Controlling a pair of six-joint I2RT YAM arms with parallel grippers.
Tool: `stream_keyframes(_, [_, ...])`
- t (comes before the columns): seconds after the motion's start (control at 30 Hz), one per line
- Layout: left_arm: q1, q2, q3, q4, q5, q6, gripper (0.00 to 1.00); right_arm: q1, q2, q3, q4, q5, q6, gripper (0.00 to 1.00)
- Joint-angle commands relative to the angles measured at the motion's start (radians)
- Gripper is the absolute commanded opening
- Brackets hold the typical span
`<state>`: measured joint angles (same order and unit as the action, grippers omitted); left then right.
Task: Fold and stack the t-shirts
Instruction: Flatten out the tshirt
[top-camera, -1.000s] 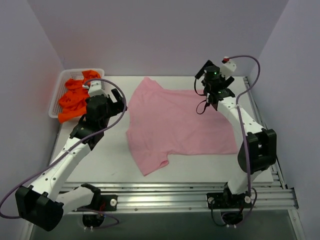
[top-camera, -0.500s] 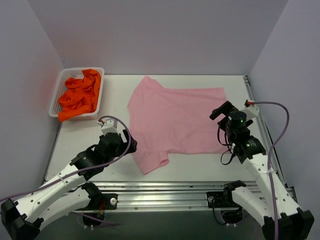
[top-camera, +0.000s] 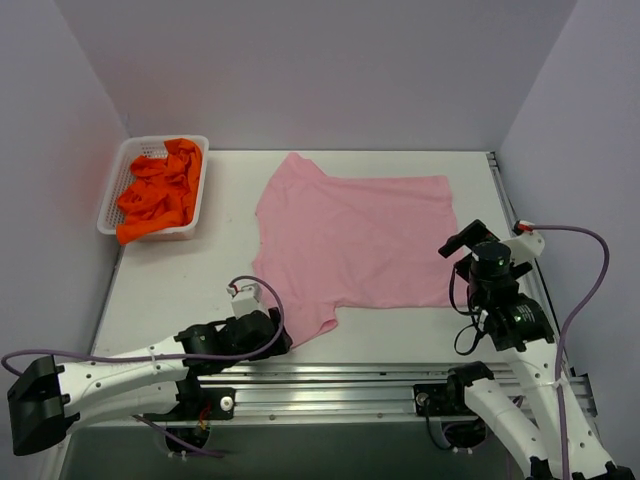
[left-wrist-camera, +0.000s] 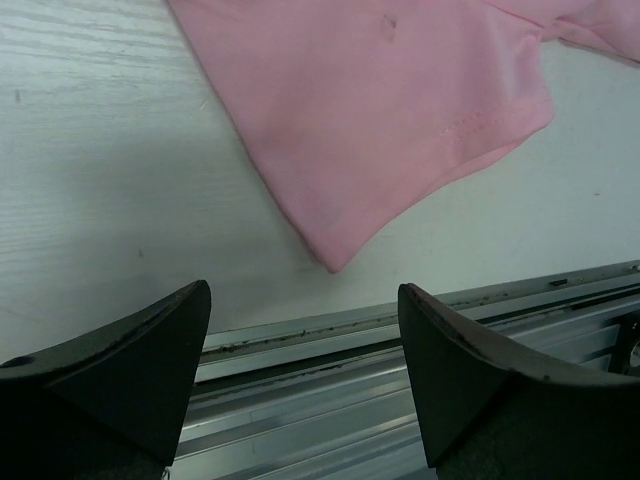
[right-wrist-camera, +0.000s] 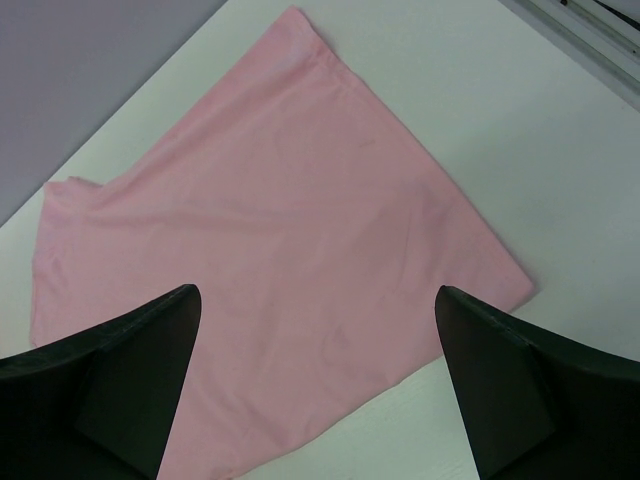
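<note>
The pink t-shirt (top-camera: 350, 240) lies flat at the middle of the surface (top-camera: 180, 270). Its near sleeve tip is just ahead of the left gripper (left-wrist-camera: 302, 300), whose jaws stand apart and empty. The right gripper (top-camera: 462, 238), jaws also wide apart and empty, hovers beside the hem's near corner. Orange t-shirts (top-camera: 158, 195) sit crumpled in the white basket (top-camera: 108, 205) at the far left; their number cannot be told. The left wrist view cuts off all but the sleeve. The pink shirt's long axis runs left to right, sleeves left, hem right.
</note>
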<state>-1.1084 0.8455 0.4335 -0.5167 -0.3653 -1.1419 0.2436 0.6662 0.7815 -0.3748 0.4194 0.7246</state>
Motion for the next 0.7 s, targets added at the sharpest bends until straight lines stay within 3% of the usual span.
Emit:
stream_keyframes(0.0, [-0.018, 0.056, -0.006, 0.161, -0.02, -0.067, 0.84, 0.0, 0.044, -0.016, -0.004, 0.044, 0.019, 0.99])
stream_keyframes(0.17, [-0.018, 0.165, 0.014, 0.233, -0.017, -0.067, 0.84, 0.0, 0.075, -0.005, -0.015, 0.065, 0.025, 0.99])
stream_keyframes(0.4, [-0.018, 0.303, 0.024, 0.334, 0.022, -0.064, 0.75, 0.0, 0.082, 0.01, -0.039, 0.084, 0.036, 0.99])
stream_keyframes(0.5, [-0.019, 0.339, 0.01, 0.385, 0.026, -0.062, 0.62, 0.0, 0.102, 0.01, -0.059, 0.065, 0.05, 0.99])
stream_keyframes(0.53, [-0.019, 0.343, 0.004, 0.394, 0.025, -0.064, 0.51, 0.0, 0.11, 0.001, -0.053, 0.046, 0.053, 0.99])
stream_keyframes(0.67, [-0.016, 0.345, 0.007, 0.403, -0.001, -0.049, 0.29, 0.0, 0.199, -0.057, -0.015, -0.115, 0.038, 1.0])
